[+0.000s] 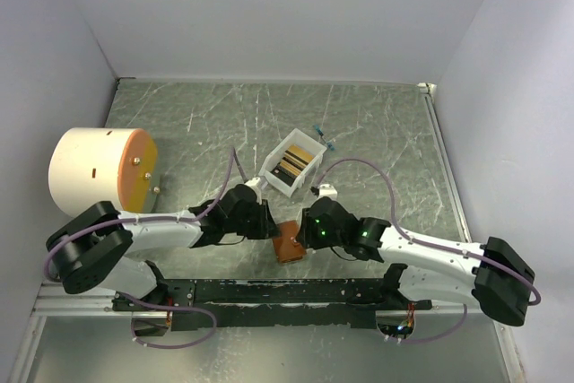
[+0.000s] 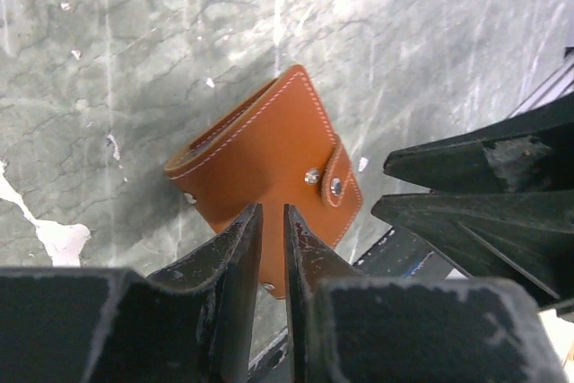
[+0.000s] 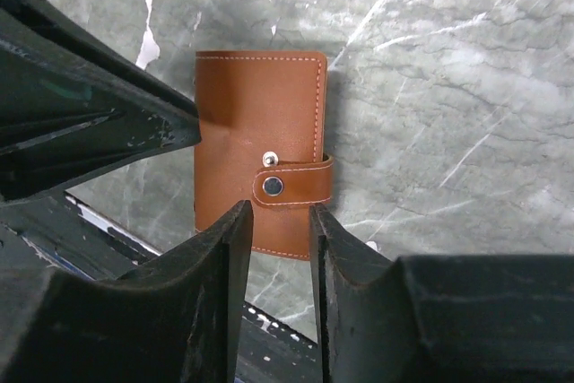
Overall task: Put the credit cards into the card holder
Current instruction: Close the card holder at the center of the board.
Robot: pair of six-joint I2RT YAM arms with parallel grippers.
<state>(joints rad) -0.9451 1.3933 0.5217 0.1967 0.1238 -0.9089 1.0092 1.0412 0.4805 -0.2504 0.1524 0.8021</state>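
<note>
Brown leather, the card holder [image 3: 258, 132] lies flat on the tabletop [image 3: 448, 87] with its snap tab [image 3: 291, 184] unbuttoned, just beneath both sets of fingertips. The right fingers [image 3: 215, 257] are slightly spread over the tab, likely placed to lift it. The left fingers [image 2: 235, 257] show only a slit at the holder's edge, probably to steady it. Whether they pinch it I cannot tell. The credit cards [image 1: 292, 166] sit in the white box [image 1: 276, 184], beyond both.
</note>
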